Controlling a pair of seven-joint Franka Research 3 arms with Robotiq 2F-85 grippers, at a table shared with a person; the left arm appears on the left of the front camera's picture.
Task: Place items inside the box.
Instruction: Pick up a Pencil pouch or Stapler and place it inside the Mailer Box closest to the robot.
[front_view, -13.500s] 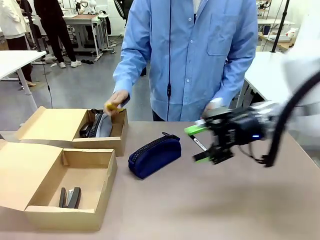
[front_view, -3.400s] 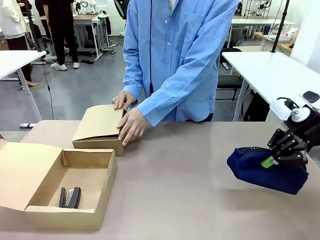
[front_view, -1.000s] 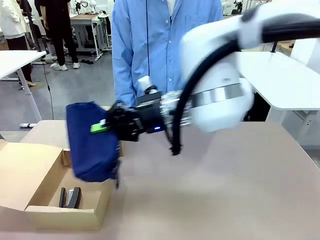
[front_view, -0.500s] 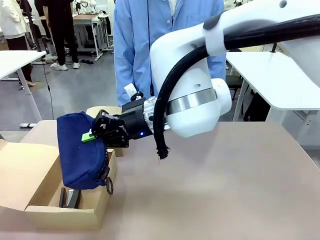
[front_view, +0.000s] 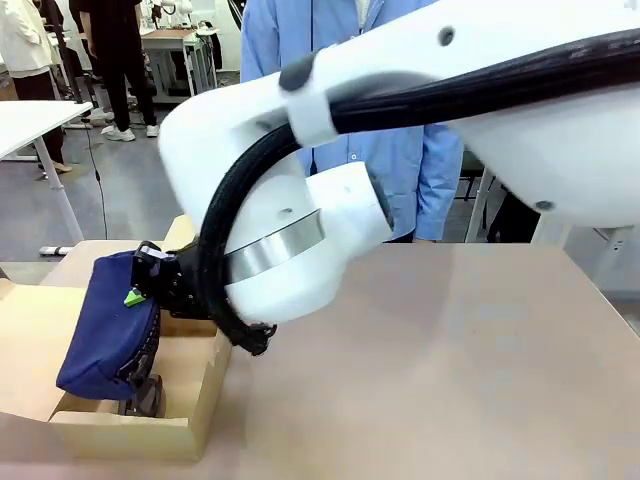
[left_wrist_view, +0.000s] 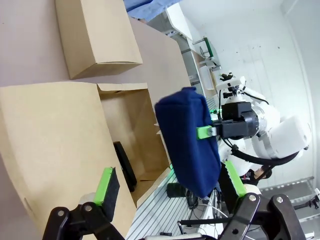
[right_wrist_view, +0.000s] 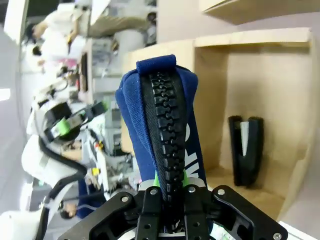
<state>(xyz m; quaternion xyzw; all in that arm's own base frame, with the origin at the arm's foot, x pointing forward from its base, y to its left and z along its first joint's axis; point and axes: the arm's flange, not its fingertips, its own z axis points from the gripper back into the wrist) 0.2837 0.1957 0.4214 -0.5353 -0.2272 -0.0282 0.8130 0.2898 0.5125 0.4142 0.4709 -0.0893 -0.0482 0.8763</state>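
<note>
Left claw (left_wrist_view: 170, 180) spread, right claw (left_wrist_view: 206, 131) gripping navy pencil case (left_wrist_view: 186, 142) over open box (left_wrist_view: 134, 120), black stapler (left_wrist_view: 125, 165) inside

Right arm (front_view: 300, 225) across middle — right gripper (front_view: 136, 292) clamped; left gripper (left_wrist_view: 170, 181) spread.

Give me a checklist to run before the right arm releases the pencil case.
1. Grip: right gripper shut on the navy pencil case: ok.
2. Position: case hangs over the open box: ok.
3. Lid flap folded back, off the opening: ok.
4. Landing spot: black stapler lies on the box floor; whether the case will clear it: cannot tell.
5. Left gripper open, apart from the case: ok.
</note>
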